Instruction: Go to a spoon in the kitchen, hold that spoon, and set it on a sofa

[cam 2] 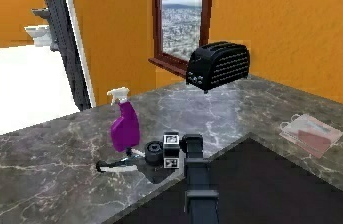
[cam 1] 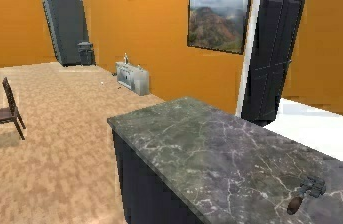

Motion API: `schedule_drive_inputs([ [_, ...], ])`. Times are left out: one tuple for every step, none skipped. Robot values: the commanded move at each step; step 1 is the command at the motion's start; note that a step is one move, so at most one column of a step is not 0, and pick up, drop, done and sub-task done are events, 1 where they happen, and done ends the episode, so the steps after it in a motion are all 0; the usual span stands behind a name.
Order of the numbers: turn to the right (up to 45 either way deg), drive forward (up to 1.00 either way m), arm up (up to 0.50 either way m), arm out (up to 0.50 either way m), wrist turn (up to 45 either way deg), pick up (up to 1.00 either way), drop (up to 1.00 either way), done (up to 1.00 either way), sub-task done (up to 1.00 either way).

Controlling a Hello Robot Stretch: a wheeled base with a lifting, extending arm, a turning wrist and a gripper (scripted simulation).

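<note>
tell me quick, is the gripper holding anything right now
Gripper: cannot be told whether it holds anything; its far end is by the purple spray bottle standing on the marble counter.

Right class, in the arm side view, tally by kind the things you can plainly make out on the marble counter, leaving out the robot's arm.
Purple spray bottle: 1
Black toaster: 1
Flat pink-and-white item: 1
Total: 3
</note>
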Motion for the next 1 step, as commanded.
schedule_drive_inputs([
  [0.0, 0.00, 0.10, 0.00, 0.0, 0.00, 0.00, 0.00, 0.00],
])
